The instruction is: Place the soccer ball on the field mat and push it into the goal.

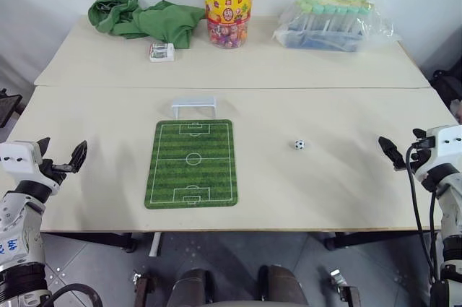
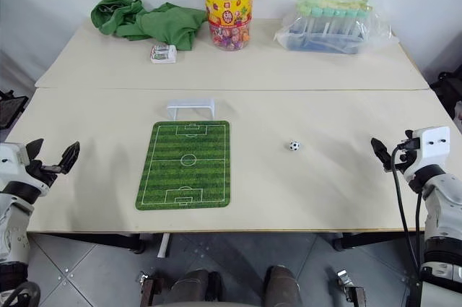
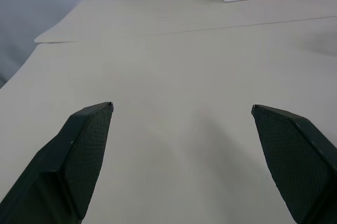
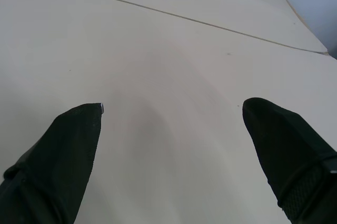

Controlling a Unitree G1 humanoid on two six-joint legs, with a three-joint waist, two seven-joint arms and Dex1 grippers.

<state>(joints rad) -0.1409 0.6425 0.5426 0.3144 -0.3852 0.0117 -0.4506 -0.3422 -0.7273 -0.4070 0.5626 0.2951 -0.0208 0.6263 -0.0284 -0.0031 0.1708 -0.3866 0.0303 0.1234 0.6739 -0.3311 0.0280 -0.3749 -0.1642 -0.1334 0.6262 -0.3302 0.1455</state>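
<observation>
Pale table [image 1: 339,191] under both arms, nothing of the task begun. Nearest, left gripper [image 1: 61,157] and right gripper [image 2: 381,152] at opposite table edges, jaws spread wide, holding nothing. Further in, field mat [image 1: 192,162] lying flat and bare; soccer ball [image 1: 299,144] off it, toward the right gripper. Beyond, goal [image 1: 194,105] just past the mat's far end. Still to do: pick up, place, push.

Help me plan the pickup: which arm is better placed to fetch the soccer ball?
Right. The soccer ball lies on the bare table right of the field mat, nearer the right gripper, whose fingers are open. The left gripper would have to cross the mat.
</observation>
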